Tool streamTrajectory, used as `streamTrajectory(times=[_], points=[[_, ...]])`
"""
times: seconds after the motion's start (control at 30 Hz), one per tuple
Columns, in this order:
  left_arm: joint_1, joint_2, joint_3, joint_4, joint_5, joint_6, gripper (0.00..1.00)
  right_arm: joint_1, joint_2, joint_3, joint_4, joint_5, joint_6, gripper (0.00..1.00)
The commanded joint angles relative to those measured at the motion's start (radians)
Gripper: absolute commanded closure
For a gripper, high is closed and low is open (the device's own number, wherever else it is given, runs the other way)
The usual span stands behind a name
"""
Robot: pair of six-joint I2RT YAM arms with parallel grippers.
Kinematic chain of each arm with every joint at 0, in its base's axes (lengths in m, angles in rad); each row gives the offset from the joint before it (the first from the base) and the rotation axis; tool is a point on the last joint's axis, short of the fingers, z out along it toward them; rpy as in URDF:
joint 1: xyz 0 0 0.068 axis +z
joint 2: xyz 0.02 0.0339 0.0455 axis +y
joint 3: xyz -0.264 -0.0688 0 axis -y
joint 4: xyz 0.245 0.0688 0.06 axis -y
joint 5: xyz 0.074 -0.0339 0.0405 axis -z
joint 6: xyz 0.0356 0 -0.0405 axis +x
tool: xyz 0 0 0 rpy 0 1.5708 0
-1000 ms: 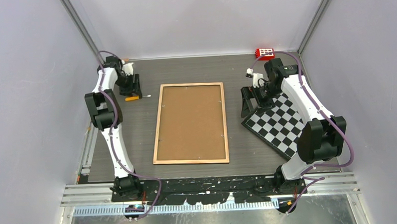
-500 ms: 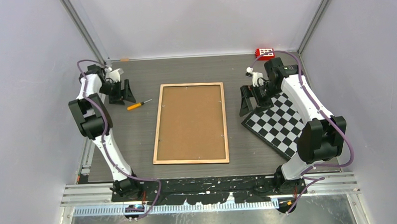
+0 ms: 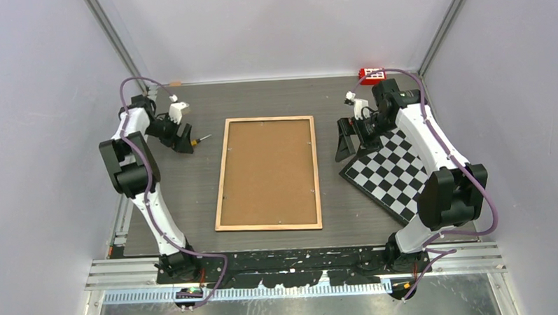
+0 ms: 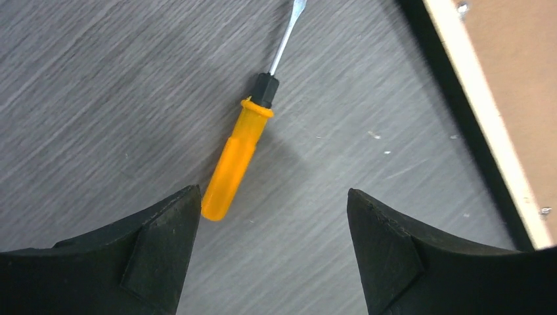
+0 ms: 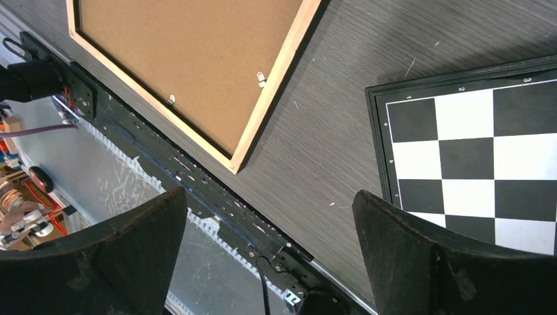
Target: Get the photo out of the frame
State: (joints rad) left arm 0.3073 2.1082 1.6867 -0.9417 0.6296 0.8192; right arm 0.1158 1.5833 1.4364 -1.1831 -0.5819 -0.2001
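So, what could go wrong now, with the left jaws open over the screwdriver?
1. The screwdriver lies off-centre, its orange handle close to one jaw; closing may push or roll it instead of gripping it.
2. The frame lies loose, back up; levering its small metal tabs could slide it, since the right jaws hang open near the chessboard, not bracing it.
3. The photo is hidden underneath, so damage would go unseen.

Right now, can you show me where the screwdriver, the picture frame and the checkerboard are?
screwdriver (image 4: 238, 154): left wrist view, on its orange handle.
frame (image 3: 268, 173): top view, on the middle of its brown back.
checkerboard (image 3: 392, 173): top view, on its black-and-white squares beside the right arm.
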Motion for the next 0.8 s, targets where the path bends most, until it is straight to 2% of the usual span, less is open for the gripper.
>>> streamTrajectory(times=[0.0,0.13,0.2,0.23,0.37,0.43,0.53,0.6,0.7,0.77], points=[[-0.005,0.070,0.074,0.042,-0.062,0.141,0.17,0.001,-0.030,0.055,-0.021,-0.023,-0.010,0.00],[-0.007,0.109,0.076,0.052,-0.099,0.195,0.18,0.003,-0.024,0.071,-0.035,-0.011,-0.011,0.00],[-0.009,0.113,0.062,0.069,-0.112,0.207,0.23,0.004,-0.022,0.073,-0.037,-0.006,-0.013,0.00],[-0.011,0.112,0.054,0.079,-0.113,0.211,0.30,0.004,-0.022,0.074,-0.039,-0.005,-0.012,0.00],[-0.025,0.080,-0.005,0.093,-0.081,0.242,0.43,0.008,-0.018,0.082,-0.038,-0.008,-0.008,0.00],[-0.043,0.062,-0.043,0.085,-0.091,0.256,0.54,0.009,-0.016,0.085,-0.027,-0.012,0.003,0.00],[-0.062,0.052,-0.054,0.078,-0.127,0.199,0.75,0.010,-0.022,0.078,0.005,-0.029,0.031,0.00],[-0.063,0.038,-0.050,0.064,-0.130,0.149,0.83,0.010,-0.040,0.057,0.039,-0.050,0.056,0.00],[-0.063,-0.017,-0.023,-0.016,-0.096,0.139,0.97,0.010,-0.105,-0.011,0.141,-0.083,0.095,0.00],[-0.062,-0.067,0.030,-0.097,-0.053,0.118,1.00,0.014,-0.148,-0.052,0.218,-0.102,0.123,0.00]])
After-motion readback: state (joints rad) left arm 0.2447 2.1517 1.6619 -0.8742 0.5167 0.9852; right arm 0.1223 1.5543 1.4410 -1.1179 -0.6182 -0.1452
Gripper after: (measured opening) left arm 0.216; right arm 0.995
